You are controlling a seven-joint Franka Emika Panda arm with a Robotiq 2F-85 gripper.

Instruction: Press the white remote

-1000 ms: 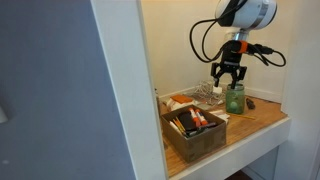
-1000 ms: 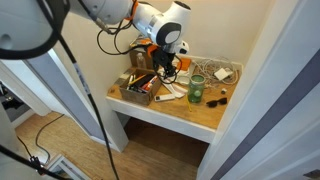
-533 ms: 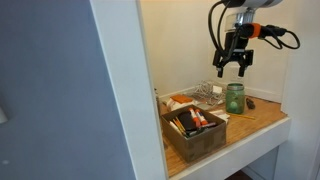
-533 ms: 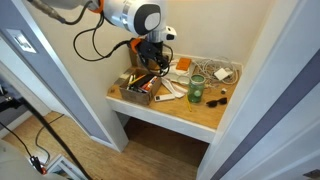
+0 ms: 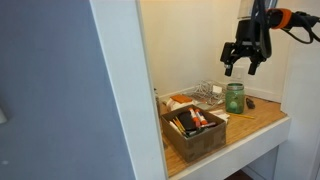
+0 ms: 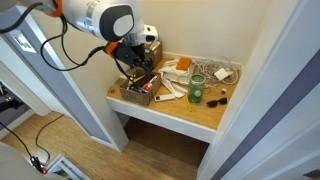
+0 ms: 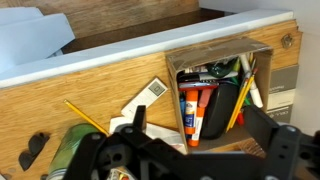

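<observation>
- Open brown cardboard box (image 7: 215,52) on a pale wooden shelf (image 7: 60,85), packed with black markers, yellow pencils and an upright orange-red and white tube (image 7: 195,110).
- Loose tangle of white cables behind the box.
- Green glass jar (image 5: 234,97) near the box, on the side away from the white door frame; inside not visible.
- Seen from the wrist and in the second exterior view: slim white oblong remote (image 7: 148,98) lying flat on the shelf just beside the box's outer wall, between box and jar, with a loose yellow pencil (image 7: 85,115) farther from the box than the remote.
- Seen only in an exterior view: black Robotiq gripper (image 5: 243,70) high above the box end of the shelf, well clear of the box and everything on the shelf.
- Remote not made out in that same exterior view, with the box standing in front.
- Jaws spread wide, holding nothing.
- Remote well below the jaws and apart from both fingers, lying close to the box.
</observation>
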